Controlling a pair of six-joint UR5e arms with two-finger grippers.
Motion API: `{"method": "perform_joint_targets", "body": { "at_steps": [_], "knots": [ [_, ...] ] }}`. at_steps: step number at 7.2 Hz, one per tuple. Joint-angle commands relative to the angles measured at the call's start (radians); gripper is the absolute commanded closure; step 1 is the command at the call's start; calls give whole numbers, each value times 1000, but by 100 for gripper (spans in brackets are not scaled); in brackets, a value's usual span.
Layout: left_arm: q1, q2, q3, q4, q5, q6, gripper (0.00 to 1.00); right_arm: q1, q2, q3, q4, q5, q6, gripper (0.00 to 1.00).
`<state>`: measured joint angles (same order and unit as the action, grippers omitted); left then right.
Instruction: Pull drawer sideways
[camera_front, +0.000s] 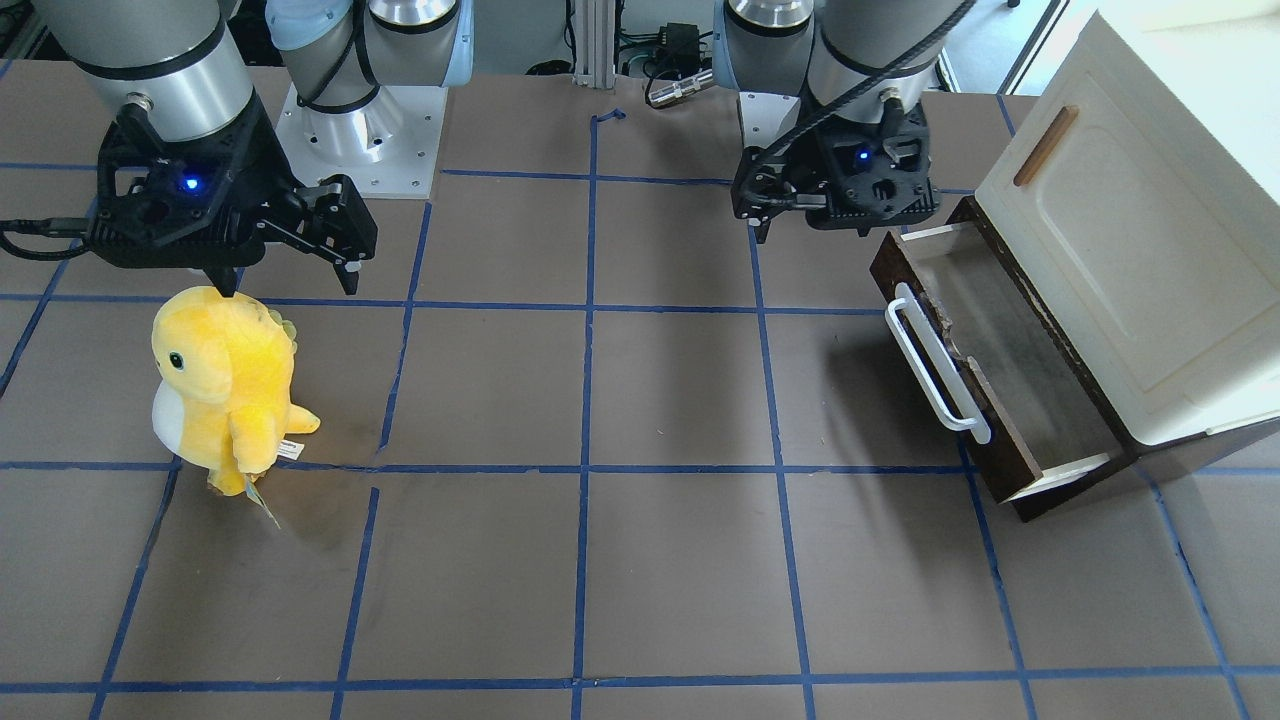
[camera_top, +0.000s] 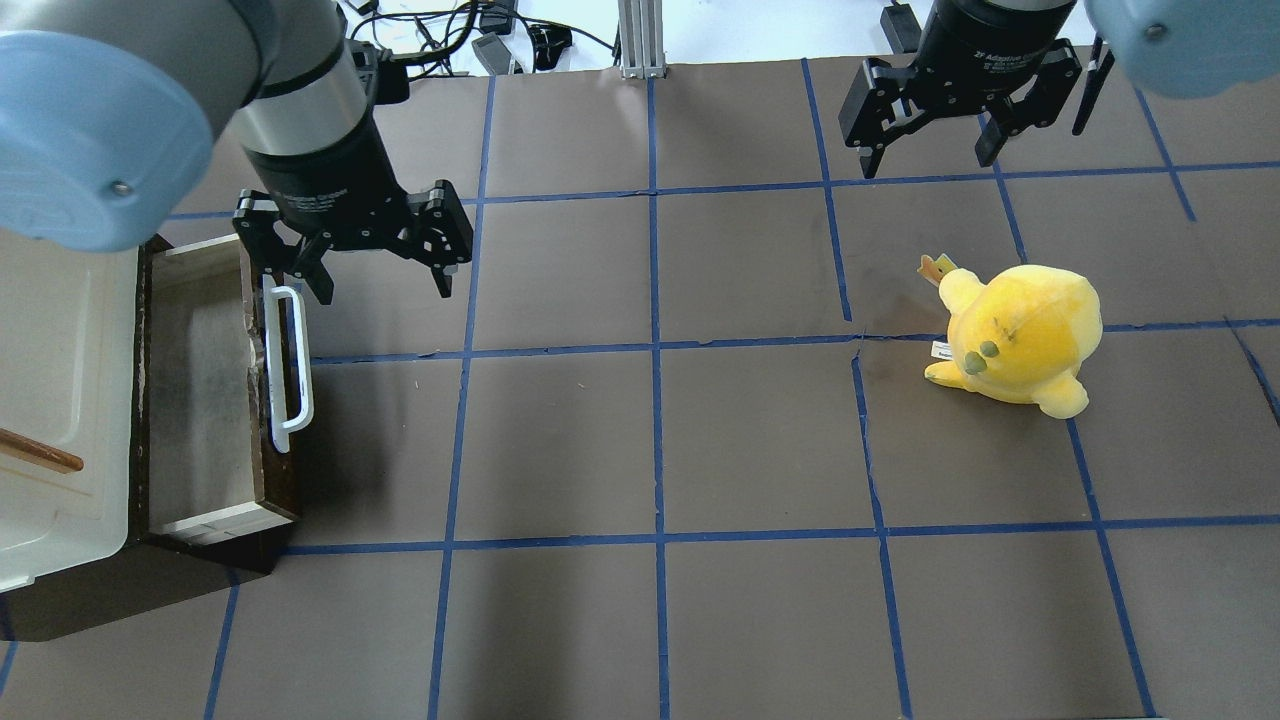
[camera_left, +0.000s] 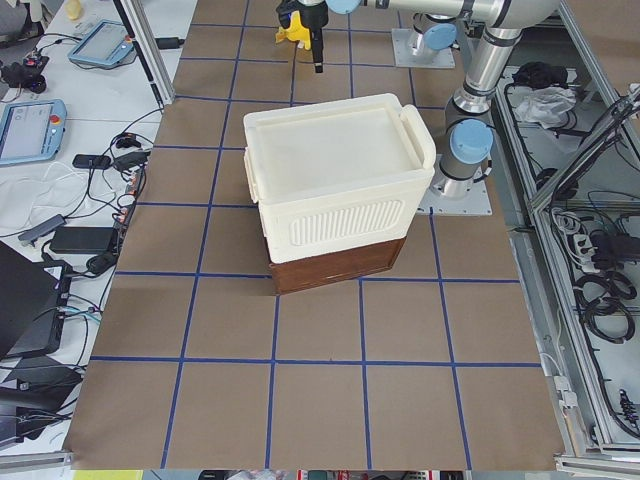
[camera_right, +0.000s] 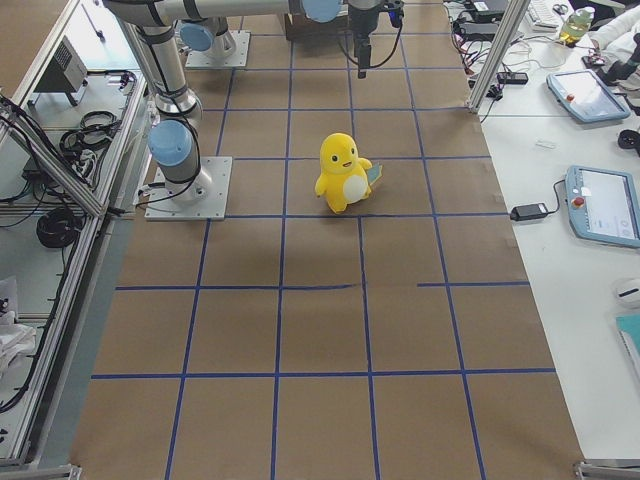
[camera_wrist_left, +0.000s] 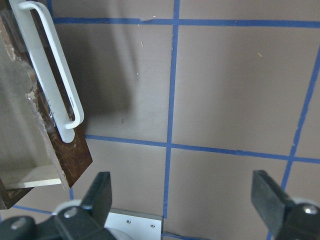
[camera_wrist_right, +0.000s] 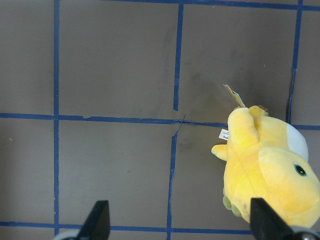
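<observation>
- Your left gripper (camera_top: 385, 293) hangs with its two fingers spread wide and nothing between them. The right gripper (camera_top: 930, 165) is likewise spread and empty, well apart from the work.
- The wide shallow drawer with the dark brown wooden front and pale wood inside (camera_top: 195, 400) sits just off the left gripper's cabinet-side finger (camera_top: 308, 278) and lower than it. It stands a good way out from under the cream moulded cabinet (camera_top: 60, 330).
- Its long white bar handle (camera_top: 290, 370) runs away from that finger, with one end almost under the fingertip. In the left wrist view the handle (camera_wrist_left: 57, 75) lies ahead of the fingers and off to one side, not between them.
- Step in hand, as I judge it: the gripper is free of the handle, so either the pull is about finished or a grip is to be taken for more travel — the pictures do not settle which.
- If you want more travel, the next move calls for shifting the gripper sideways over the handle's middle and lowering it until the fingers straddle the bar. You then close and draw straight away from the cabinet — a skewed pull could jam the drawer or drag the cabinet along.
- The yellow plush toy (camera_top: 1020, 335) stands near the right gripper, clear of all this.
</observation>
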<state>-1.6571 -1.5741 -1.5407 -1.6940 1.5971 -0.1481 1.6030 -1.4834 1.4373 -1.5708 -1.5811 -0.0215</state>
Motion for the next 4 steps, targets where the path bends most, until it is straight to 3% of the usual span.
{"method": "perform_joint_targets", "body": {
  "at_steps": [1,4],
  "knots": [
    [74,34,-7,0,-46,91,0,0,0,0,0,1,-2,0],
    [71,36,-6,7,-45,126,0,0,0,0,0,1,0,0]
  ]
}}
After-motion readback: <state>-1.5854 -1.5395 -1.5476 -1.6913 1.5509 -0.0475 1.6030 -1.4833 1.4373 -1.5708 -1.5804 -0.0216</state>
